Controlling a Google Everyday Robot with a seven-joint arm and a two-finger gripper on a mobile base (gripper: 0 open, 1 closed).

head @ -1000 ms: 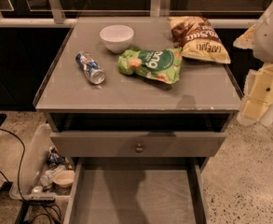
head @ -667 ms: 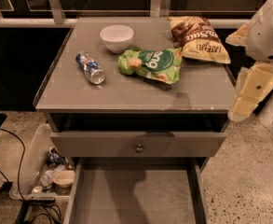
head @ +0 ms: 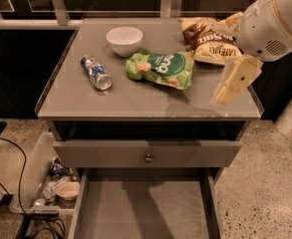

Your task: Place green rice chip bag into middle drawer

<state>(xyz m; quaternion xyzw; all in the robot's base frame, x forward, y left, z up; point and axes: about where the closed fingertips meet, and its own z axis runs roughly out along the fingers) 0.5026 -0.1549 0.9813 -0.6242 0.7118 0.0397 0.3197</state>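
Note:
The green rice chip bag (head: pixel 161 68) lies flat on the grey cabinet top (head: pixel 135 101), right of centre, in front of a white bowl. The middle drawer (head: pixel 140 208) is pulled open at the bottom of the view, and its plain grey floor shows nothing on it. My gripper (head: pixel 232 83) hangs from the white arm (head: pixel 272 21) over the right edge of the cabinet top. It points down and left, to the right of the green bag and apart from it, and holds nothing.
A white bowl (head: pixel 124 40) stands at the back. A metal can (head: pixel 96 72) lies on the left. A brown-and-yellow chip bag (head: pixel 210 39) lies at the back right, partly under my arm. A drawer front with a knob (head: pixel 148 157) sits above the open drawer. A bin of clutter (head: pixel 51 183) is on the floor to the left.
My arm and gripper have moved left from beyond the cabinet's right side to over its right edge, closer to the green bag. The objects have not moved.

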